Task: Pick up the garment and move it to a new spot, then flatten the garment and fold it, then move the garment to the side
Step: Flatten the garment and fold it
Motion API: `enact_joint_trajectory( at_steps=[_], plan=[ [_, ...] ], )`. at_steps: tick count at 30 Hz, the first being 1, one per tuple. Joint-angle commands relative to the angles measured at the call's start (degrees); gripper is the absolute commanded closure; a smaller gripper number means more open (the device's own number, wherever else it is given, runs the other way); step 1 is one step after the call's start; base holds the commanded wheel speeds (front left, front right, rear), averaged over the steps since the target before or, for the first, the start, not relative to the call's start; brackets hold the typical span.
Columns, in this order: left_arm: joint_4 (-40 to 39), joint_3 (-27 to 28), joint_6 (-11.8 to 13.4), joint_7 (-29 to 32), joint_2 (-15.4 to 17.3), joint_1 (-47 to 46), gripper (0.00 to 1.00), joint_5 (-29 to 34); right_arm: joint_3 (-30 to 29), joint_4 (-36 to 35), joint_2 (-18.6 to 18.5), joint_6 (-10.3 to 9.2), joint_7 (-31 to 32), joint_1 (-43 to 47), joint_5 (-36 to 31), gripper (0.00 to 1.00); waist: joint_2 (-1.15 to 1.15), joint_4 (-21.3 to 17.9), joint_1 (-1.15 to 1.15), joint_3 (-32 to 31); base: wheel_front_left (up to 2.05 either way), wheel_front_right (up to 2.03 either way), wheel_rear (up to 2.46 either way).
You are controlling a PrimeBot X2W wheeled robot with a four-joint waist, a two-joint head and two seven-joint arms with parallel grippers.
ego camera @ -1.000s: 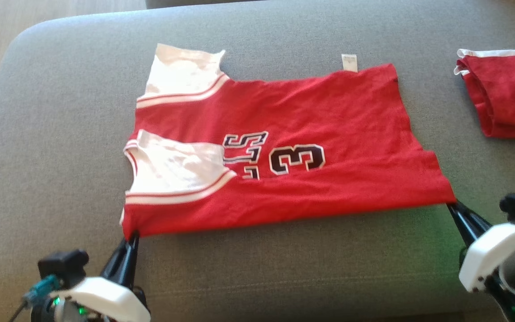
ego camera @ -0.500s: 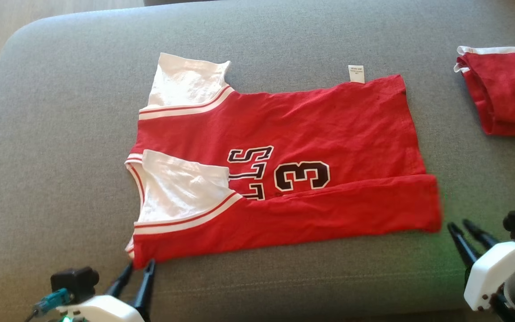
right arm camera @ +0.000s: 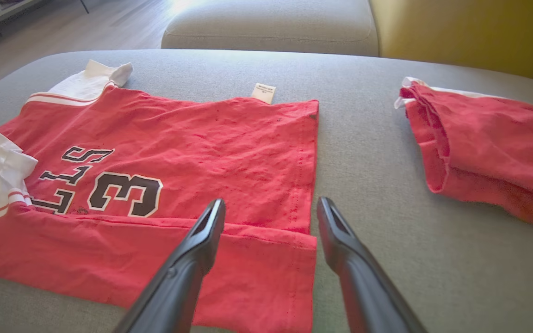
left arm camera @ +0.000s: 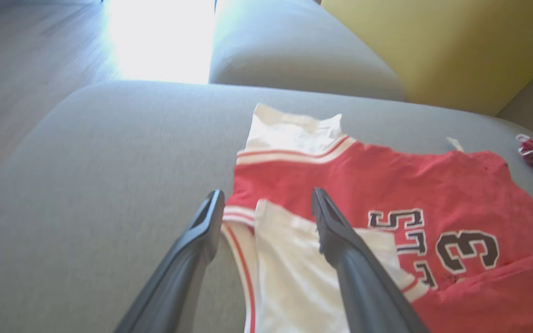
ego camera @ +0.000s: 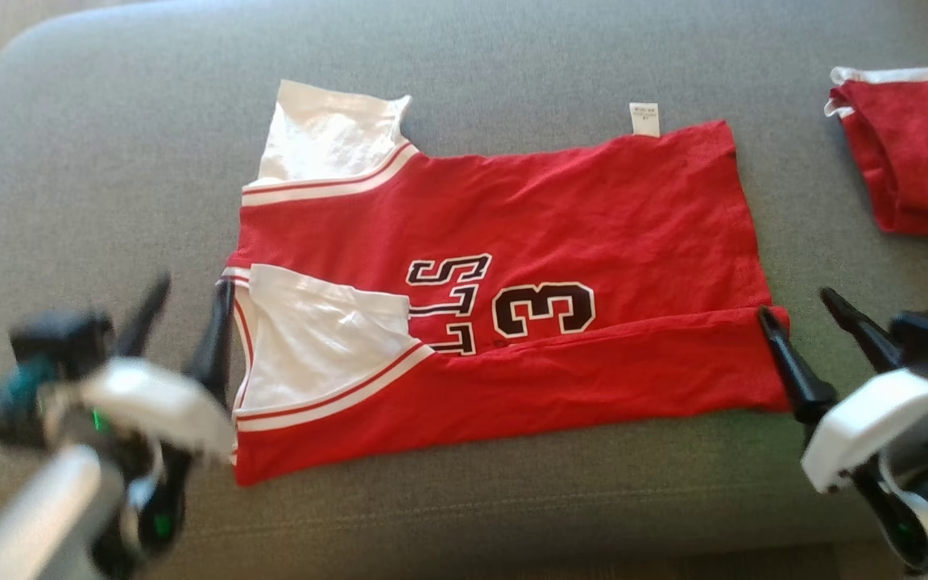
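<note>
Lying on the grey cushion (ego camera: pixel 512 48): red jersey (ego camera: pixel 561 209), edge folded.

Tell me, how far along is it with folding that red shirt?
Done: the shirt lies flat on the grey cushion, its near edge folded over as a strip. Under way: nothing is held; the left hand is open at the sleeve end, the right hand open at the hem end. Left: more folds, then moving it aside.

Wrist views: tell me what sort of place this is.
Likely a living room or lounge: the red jersey lies on a wide grey upholstered seat, a matching grey cushion sits beyond it, and wood-plank floor runs alongside.
</note>
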Motion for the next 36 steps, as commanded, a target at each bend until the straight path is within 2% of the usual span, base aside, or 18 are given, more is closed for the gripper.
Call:
enact_joint_trajectory(
  at_steps=[1, 5, 6, 7, 8, 17, 23, 26, 32, 36],
  plan=[
    [-1.4, 3.0, -0.6, 0.5, 2.3, -5.5, 0.00, 1.0, 1.7, -1.5, -1.0, -0.02, -0.8, -1.9, -0.3, 0.00, 0.00, -0.1, 0.00, 1.1, 0.00, 0.00, 0.00],
    [2.2, 2.3, -3.8, 5.4, 2.8, -17.1, 0.00, 2.1, 5.3, 0.3, -0.7, -0.02, -2.2, -5.2, -0.8, 0.00, 0.00, -1.0, 0.00, 3.6, 0.00, 0.00, 0.00],
    [3.4, 1.6, -5.7, 7.4, 2.8, -19.9, 0.00, 1.8, 6.0, 0.7, -0.7, -0.02, -2.5, -6.0, -0.7, 0.00, 0.00, -1.3, 0.00, 4.3, 0.00, 0.00, 0.00],
    [6.5, 0.7, -8.8, 11.2, 2.7, -25.3, 0.00, 1.0, 6.9, 1.3, -0.5, -0.02, -3.2, -7.3, -0.6, 0.00, 0.00, -1.9, 0.00, 5.7, 0.00, 0.00, 0.00],
    [8.4, 0.0, -9.9, 12.8, 3.0, -28.1, 0.00, 1.7, 7.4, 1.5, -0.4, -0.02, -3.4, -7.8, -0.5, 0.00, 0.00, -2.3, 0.00, 6.5, 0.00, 0.00, 0.00],
    [25.7, -3.5, -17.4, 23.3, 2.1, -46.5, 0.00, 3.7, 10.2, 2.7, -0.2, -0.02, -5.4, -11.3, -0.1, 0.00, 0.00, -6.4, 0.00, 13.7, 0.00, 0.00, 0.00],
    [35.7, -5.2, -19.8, 26.4, 1.7, -54.8, 0.00, 6.0, 10.8, 1.9, 0.1, -0.02, -6.6, -12.8, 0.0, 0.00, 0.00, -7.8, 0.00, 17.7, 0.00, 0.00, 0.00],
    [40.1, -5.7, -20.2, 28.5, 1.5, -57.4, 0.00, 6.3, 11.6, 1.6, 0.3, -0.02, -6.7, -13.8, 0.0, 0.00, 0.00, -8.5, 0.00, 19.2, 0.00, 0.00, 0.00],
    [44.7, -6.5, -21.2, 31.5, 1.9, -60.5, 0.00, 6.6, 13.2, 2.7, 0.5, -0.02, -7.9, -16.1, 0.6, 0.00, 0.00, -9.8, 0.00, 21.8, 0.00, 0.00, 0.00],
    [46.0, -6.9, -21.8, 31.1, 2.3, -61.5, 0.00, 7.0, 13.5, 3.8, 0.6, -0.02, -8.8, -16.9, 1.1, 0.00, 0.00, -10.2, 0.00, 22.5, 0.00, 0.00, 0.00]
  ],
)
